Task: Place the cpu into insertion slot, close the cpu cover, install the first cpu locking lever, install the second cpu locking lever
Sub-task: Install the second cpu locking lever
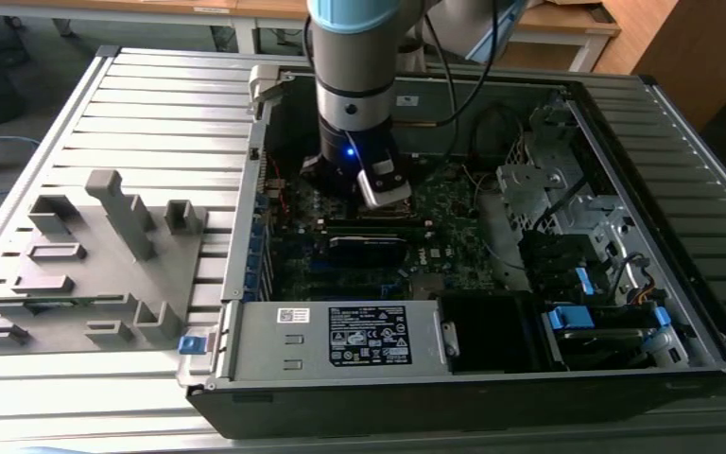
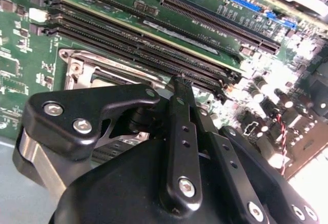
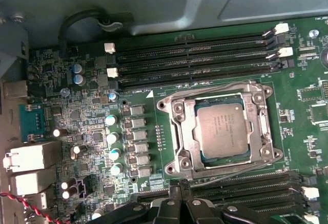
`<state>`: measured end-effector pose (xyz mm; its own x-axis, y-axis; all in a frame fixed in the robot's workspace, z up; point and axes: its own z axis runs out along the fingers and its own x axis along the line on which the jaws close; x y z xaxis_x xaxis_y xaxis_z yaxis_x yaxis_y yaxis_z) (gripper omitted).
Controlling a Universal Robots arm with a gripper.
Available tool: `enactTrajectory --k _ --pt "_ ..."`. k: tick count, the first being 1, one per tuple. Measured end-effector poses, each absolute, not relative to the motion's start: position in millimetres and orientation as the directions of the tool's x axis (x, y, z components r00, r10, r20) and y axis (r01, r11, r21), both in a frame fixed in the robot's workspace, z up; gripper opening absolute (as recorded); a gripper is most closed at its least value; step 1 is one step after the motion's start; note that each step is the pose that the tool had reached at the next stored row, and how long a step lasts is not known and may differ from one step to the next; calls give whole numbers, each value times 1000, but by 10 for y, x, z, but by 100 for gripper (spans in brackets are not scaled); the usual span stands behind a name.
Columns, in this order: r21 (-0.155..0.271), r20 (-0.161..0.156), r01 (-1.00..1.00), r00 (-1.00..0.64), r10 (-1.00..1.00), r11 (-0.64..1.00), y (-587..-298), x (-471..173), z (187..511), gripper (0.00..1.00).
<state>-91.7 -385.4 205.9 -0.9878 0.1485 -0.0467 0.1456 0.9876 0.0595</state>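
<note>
One first wrist view shows cpu [image 3: 221,130] under cpu cover [image 3: 180,131]; gripper [image 3: 183,189] pressed together.

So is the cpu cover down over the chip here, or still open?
Down. In the first wrist view the cpu cover lies flat around the cpu, whose grey top shows through its window.

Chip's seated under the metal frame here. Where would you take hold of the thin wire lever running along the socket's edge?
Take the lever probably at its free end, past the corner of the frame, coming straight down from above. It is a thin rod lying low along the frame, with the memory slots close beside it, so a sideways approach looks cramped.
</note>
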Motion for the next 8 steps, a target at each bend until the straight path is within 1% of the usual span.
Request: enactTrajectory --k 8 --pt "60 -47 146 -988 149 988 -3854 -920 2041 11"
